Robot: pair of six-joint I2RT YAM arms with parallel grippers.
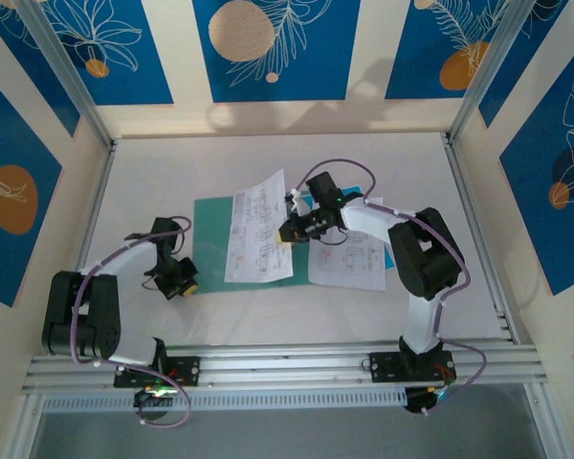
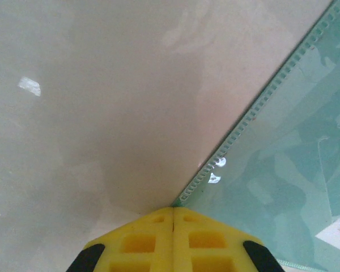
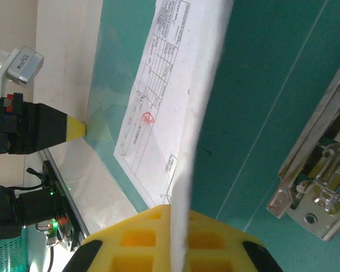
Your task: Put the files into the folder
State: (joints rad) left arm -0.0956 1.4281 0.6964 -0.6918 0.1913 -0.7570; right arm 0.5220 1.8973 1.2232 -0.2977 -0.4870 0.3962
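The teal folder (image 1: 209, 234) lies open on the table. A printed white sheet (image 1: 258, 229) slants across the folder, one edge lifted. My right gripper (image 1: 289, 229) is shut on that edge. In the right wrist view the sheet (image 3: 158, 85) runs edge-on between the yellow fingers (image 3: 136, 238), above the folder's teal card (image 3: 260, 85). My left gripper (image 1: 182, 283) is shut on the corner of the folder's clear plastic pocket. Its tip (image 2: 173, 208) rests at the folder's near left corner (image 2: 283, 164). A second printed sheet (image 1: 349, 256) lies flat right of the folder. A bit of blue sheet (image 1: 309, 199) shows by the right wrist.
A metal clip mechanism (image 3: 320, 181) sits inside the folder, right of the held sheet. The folder carries a clear plastic pocket with a perforated edge (image 2: 255, 110). Aluminium rails (image 1: 287, 363) run along the near edge, and upright posts (image 1: 474, 191) frame the sides.
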